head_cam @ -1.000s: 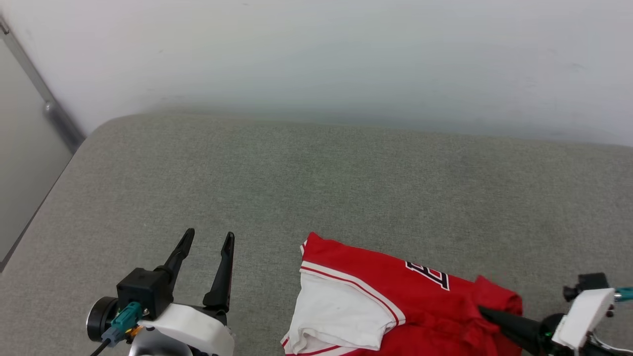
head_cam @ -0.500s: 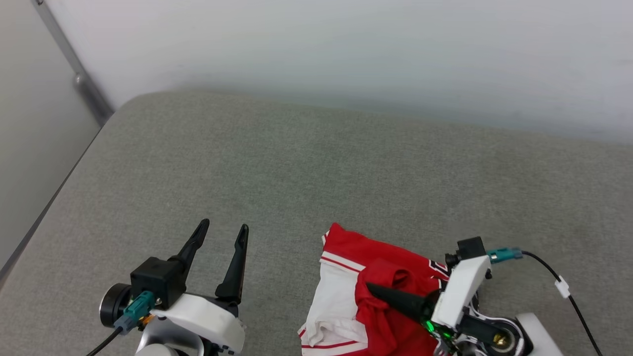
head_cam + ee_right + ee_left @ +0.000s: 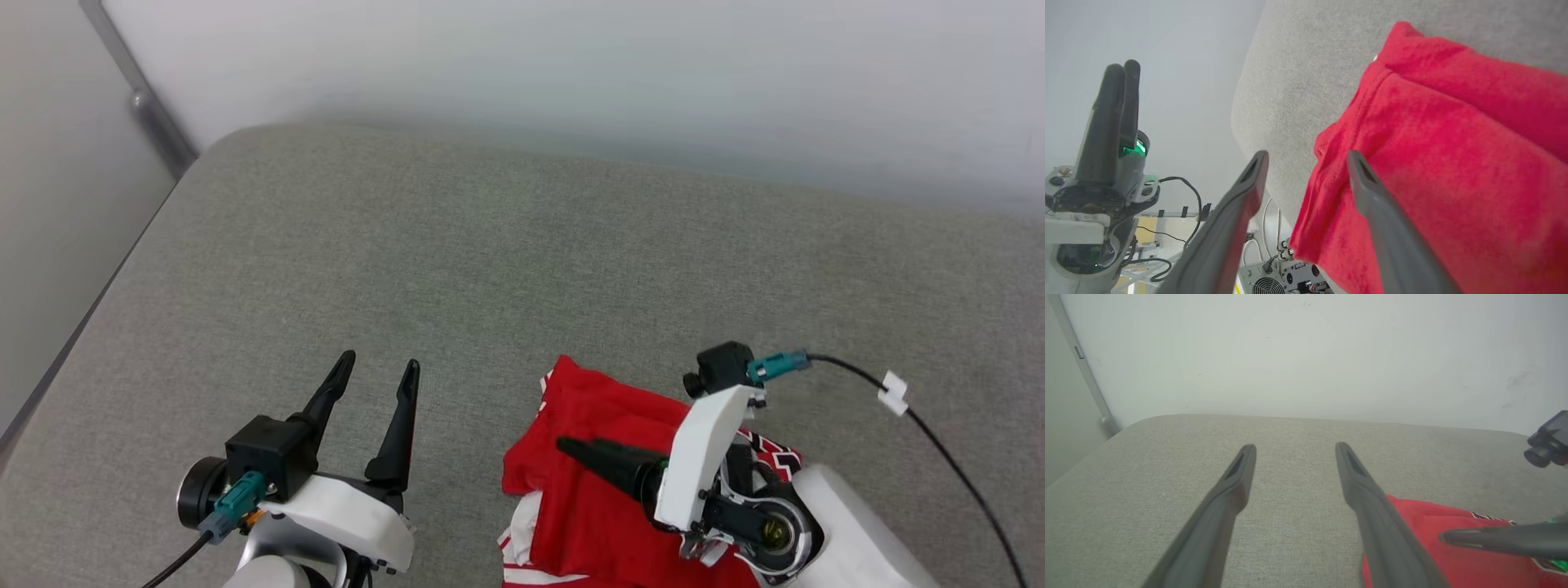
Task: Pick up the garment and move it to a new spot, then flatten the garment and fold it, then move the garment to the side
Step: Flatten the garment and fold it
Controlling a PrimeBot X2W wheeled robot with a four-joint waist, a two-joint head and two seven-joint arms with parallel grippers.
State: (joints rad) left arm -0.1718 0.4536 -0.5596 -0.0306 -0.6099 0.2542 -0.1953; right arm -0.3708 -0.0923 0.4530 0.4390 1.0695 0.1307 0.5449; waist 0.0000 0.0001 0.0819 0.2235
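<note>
Right gripper (image 3: 1306, 157) stood with its fingers apart above a fold of the garment (image 3: 1453, 163), clamped on nothing. From the head view its fingers (image 3: 604, 459) overlapped into one dark spike, so the gap between them was hidden there. That view showed the garment (image 3: 588, 400) bunched at the near right of the grey cushion (image 3: 490, 245), its near edge cut off and its emblem (image 3: 774, 457) half hidden behind the wrist. Left gripper (image 3: 381, 361), to its left, gaped empty over bare cushion.
</note>
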